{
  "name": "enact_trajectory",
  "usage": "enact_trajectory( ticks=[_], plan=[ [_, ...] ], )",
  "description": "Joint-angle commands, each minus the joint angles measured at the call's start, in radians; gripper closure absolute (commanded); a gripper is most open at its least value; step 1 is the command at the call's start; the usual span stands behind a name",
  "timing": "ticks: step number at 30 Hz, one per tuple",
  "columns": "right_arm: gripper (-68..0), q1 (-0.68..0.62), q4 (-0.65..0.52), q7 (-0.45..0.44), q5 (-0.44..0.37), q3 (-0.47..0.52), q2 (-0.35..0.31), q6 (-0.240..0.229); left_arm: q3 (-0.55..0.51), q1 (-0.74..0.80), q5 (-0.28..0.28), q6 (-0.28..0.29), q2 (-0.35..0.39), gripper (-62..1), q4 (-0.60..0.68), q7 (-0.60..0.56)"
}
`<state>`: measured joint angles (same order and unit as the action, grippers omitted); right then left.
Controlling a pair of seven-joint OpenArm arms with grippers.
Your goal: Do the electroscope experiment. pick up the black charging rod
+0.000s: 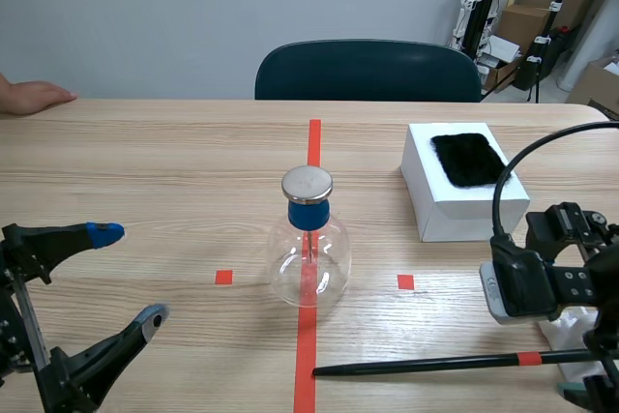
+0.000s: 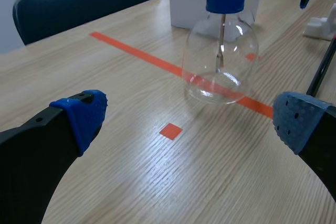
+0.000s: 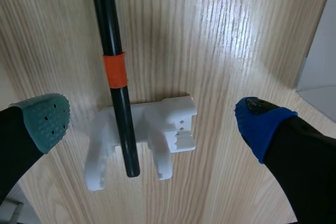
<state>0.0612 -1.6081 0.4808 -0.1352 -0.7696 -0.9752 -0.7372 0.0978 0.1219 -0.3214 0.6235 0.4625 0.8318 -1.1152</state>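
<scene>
Right claw (image 3: 152,121) is spread wide with nothing in it, hovering right over the black charging rod (image 3: 113,40). The rod (orange band (image 3: 115,70) near its end) is propped up at one end. Its tip rests across a small white holder (image 3: 170,124), between the two fingers but touched by neither.

Left claw (image 2: 191,118) is wide open too, empty, facing the glass flask (image 2: 220,61). The flask sits on the red tape line (image 1: 314,142) and has a blue stopper (image 1: 309,215), a metal cap (image 1: 307,183) and a thin stem hanging inside.

Further back on the right there's a white box (image 1: 455,205) with a black fur patch (image 1: 469,159) on top.
</scene>
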Motion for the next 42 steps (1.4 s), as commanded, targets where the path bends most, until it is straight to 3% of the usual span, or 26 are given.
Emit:
enact_trajectory(
  ticks=[1, 7, 11, 15, 18, 30, 35, 37, 42],
  plan=[
    [-65.0, 0.025, 0.000, -0.002, 0.000, -0.010, -0.008, -0.008, -0.005, -0.006, 0.013, -0.006, 0.000, -62.3, 0.018, -0.027],
    [-65.0, 0.056, 0.047, 0.002, 0.016, -0.066, 0.018, -0.008, -0.005, -0.008, -0.042, -0.014, -0.003, -62.3, 0.017, -0.120],
    [-65.0, 0.077, 0.086, 0.002, 0.016, -0.102, 0.034, -0.008, -0.005, -0.008, -0.087, -0.068, -0.017, -62.3, 0.013, -0.107],
    [-65.0, 0.109, 0.124, -0.002, 0.020, -0.144, 0.049, -0.008, -0.005, -0.009, -0.087, -0.074, -0.042, -62.3, -0.008, -0.105],
    [-65.0, 0.128, 0.143, -0.016, 0.019, -0.164, 0.057, -0.008, -0.005, -0.009, -0.079, -0.113, -0.051, -62.3, -0.022, -0.123],
    [-65.0, 0.136, 0.147, -0.046, -0.012, -0.214, 0.064, -0.008, -0.005, -0.008, -0.079, -0.112, -0.048, -62.3, -0.022, -0.119],
    [-65.0, 0.136, 0.146, -0.097, -0.035, -0.214, 0.048, -0.008, -0.005, -0.009, -0.026, -0.112, -0.045, -62.3, -0.022, -0.089],
    [-65.0, 0.136, 0.146, -0.101, -0.035, -0.214, 0.047, -0.008, -0.005, -0.005, -0.010, -0.086, -0.041, -62.3, -0.022, -0.089],
    [-65.0, 0.136, 0.146, -0.098, -0.034, -0.214, 0.047, -0.008, -0.005, -0.003, -0.012, -0.074, -0.040, -62.3, -0.022, -0.094]
  ],
)
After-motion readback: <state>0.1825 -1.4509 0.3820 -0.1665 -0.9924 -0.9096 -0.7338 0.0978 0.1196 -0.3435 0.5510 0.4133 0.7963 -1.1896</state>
